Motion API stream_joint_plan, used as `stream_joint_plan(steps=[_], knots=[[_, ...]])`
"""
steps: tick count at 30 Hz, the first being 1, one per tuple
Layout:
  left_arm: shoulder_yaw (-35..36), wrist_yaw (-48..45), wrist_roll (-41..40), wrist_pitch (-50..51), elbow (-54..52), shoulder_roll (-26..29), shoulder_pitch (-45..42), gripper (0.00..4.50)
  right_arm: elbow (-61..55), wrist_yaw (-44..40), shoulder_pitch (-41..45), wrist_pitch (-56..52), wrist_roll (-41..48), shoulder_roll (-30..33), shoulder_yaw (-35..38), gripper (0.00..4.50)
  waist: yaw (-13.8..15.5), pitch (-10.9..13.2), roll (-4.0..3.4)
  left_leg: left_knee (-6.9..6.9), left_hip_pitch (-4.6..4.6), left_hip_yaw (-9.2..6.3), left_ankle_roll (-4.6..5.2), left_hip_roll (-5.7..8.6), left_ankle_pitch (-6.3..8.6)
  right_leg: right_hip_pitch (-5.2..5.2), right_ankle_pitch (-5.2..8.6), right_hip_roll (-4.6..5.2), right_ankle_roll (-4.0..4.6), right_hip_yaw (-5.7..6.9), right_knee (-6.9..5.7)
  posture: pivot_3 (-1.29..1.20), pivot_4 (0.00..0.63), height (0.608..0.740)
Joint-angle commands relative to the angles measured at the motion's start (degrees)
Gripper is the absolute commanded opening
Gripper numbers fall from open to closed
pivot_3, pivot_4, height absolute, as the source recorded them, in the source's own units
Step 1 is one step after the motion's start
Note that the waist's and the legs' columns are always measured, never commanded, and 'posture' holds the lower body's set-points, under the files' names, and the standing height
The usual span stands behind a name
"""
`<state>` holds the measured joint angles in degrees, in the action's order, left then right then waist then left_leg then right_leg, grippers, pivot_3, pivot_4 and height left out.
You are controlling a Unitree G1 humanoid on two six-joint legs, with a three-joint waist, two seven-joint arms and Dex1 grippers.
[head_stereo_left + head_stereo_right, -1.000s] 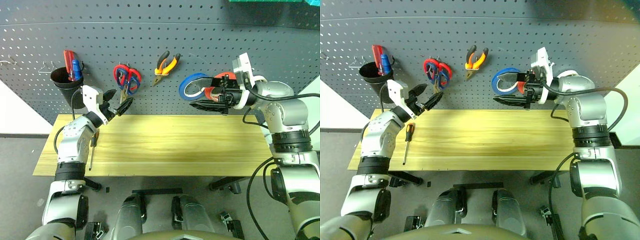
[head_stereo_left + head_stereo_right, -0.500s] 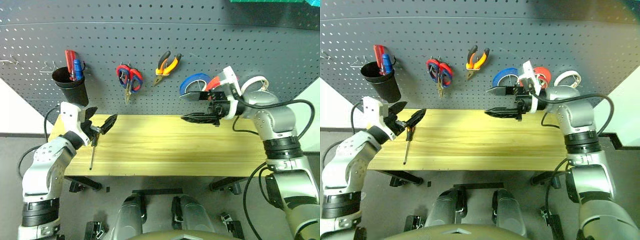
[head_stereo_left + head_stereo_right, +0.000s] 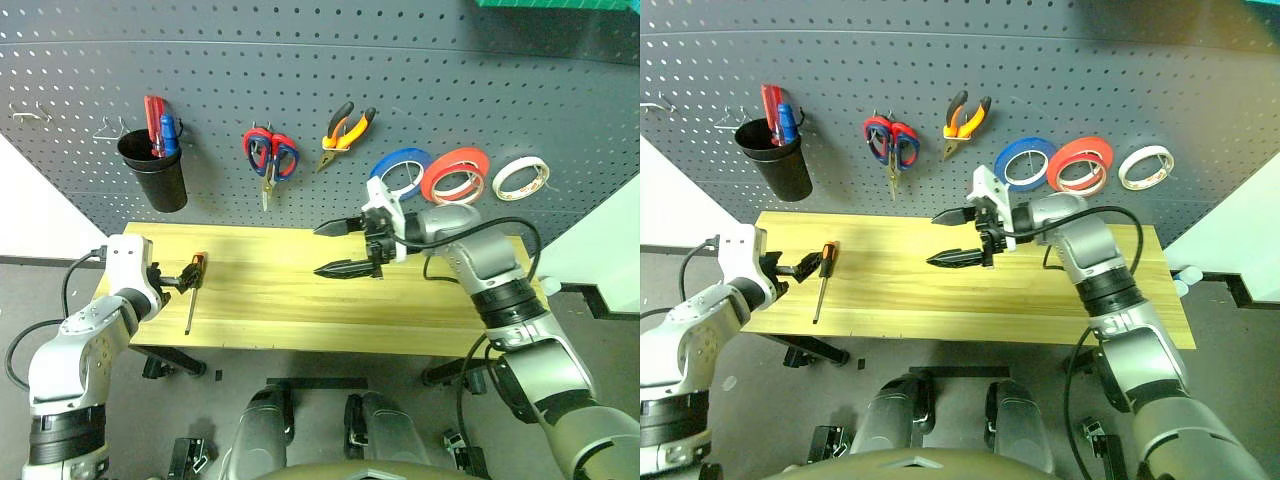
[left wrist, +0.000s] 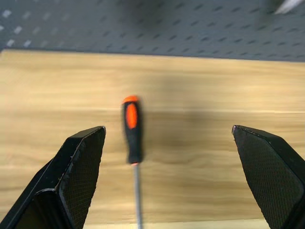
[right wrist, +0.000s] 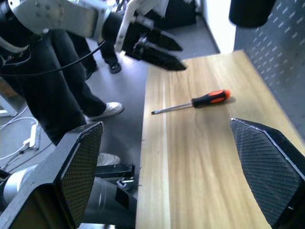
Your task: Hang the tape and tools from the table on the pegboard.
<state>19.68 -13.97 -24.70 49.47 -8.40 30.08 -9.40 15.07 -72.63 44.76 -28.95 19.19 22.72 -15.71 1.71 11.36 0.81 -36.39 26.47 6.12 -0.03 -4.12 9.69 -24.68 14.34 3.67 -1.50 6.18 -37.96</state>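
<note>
Now the screwdriver [image 3: 192, 290] lies alone on the left end of the table [image 3: 300, 320], its orange-and-black handle toward the pegboard [image 3: 300, 90] and its slim shaft running to the near edge. The left gripper [image 3: 172, 276] hangs just left of the handle with its two black fingers spread wide and nothing between them; in the left wrist view the screwdriver [image 4: 132, 143] sits between the parted fingertips [image 4: 81, 162], closer to one of them, not touched by either.

On the pegboard hang the pliers [image 3: 343, 135], the red-handled scissors [image 3: 268, 158], a blue roll [image 3: 398, 172], a red-orange roll [image 3: 455, 174] and, farthest right, the white tape [image 3: 520, 177]. A black cup [image 3: 155, 170] at the left holds red and blue handles. No writing or brand can be read on any of them.

The right gripper [image 3: 342, 248] hovers over the middle of the table, pointing left, fingers wide apart and empty. Its wrist view looks along the planks to the screwdriver [image 5: 193, 103] and the left gripper [image 5: 157, 47] past it, and takes in what the head views lack: a person's dark trouser legs and white shoes [image 5: 107, 110] standing on the floor off the table's left end.
</note>
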Motion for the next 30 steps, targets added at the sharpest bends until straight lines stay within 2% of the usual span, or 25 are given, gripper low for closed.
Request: stream_joint_plan(steps=[1, 3, 8, 14, 19, 30], knots=[[-0.48, 0.83, 2.7, -0.56, 4.21, 1.59, -2.87, 4.47, 1.14, 1.04, 2.94, -1.72, -1.18, -0.84, -0.46, 4.5, 0.47, 0.37, 0.0, 0.02, 0.03, 0.01, 0.0, -0.02, 0.0, -0.1, 0.07, -0.01, 0.13, -0.04, 0.0, 0.13, 0.251, 0.73], [-1.74, 0.82, 3.54, -0.49, 6.88, 1.4, -5.03, 4.47, 2.12, 0.86, 3.53, -2.17, -1.58, -0.86, -0.63, 4.5, 0.7, 1.08, -0.01, 0.09, 0.02, 0.03, 0.0, -0.01, 0.0, -0.11, 0.13, 0.01, 0.18, -0.11, 0.01, 0.14, 0.295, 0.73], [-2.29, 3.32, 5.85, -0.58, 13.3, 0.5, -10.41, 4.47, 3.38, 0.35, 4.18, -2.94, -2.55, -0.22, -0.63, 4.5, 1.3, 3.73, 0.19, 0.17, 0.05, -0.01, 0.03, -0.04, -0.02, -0.15, 0.25, 0.07, 0.4, -0.18, 0.01, 0.14, 0.342, 0.73], [-3.17, 5.49, 8.66, -3.06, 23.47, -0.85, -17.54, 4.47, 4.54, 0.81, 4.55, -2.84, -3.49, -0.17, -0.03, 4.5, 1.82, 5.79, 0.23, 0.23, 0.1, 0.04, 0.14, -0.06, -0.1, -0.22, 0.15, 0.06, 0.16, -0.18, 0.0, 0.13, 0.368, 0.73], [-2.72, 6.88, 9.6, -1.09, 28.97, -1.34, -21.61, 4.47, 4.38, 1.03, 4.33, -3.18, -3.77, 0.82, 0.33, 4.5, 1.9, 7.18, 0.25, 0.26, 0.12, 0.07, 0.13, -0.07, -0.1, -0.25, 0.16, 0.06, 0.11, -0.18, 0.0, 0.12, 0.381, 0.73], [-4.66, 5.27, 11.41, -2.75, 37.01, -1.4, -24.38, 4.47, 1.03, 2.19, 2.0, -5.18, -3.48, 3.04, 1.4, 4.5, 1.83, 8.62, 0.22, 0.28, 0.19, 0.1, 0.1, -0.09, -0.11, -0.34, 0.17, 0.07, 0.06, -0.17, -0.01, 0.07, 0.396, 0.73]])
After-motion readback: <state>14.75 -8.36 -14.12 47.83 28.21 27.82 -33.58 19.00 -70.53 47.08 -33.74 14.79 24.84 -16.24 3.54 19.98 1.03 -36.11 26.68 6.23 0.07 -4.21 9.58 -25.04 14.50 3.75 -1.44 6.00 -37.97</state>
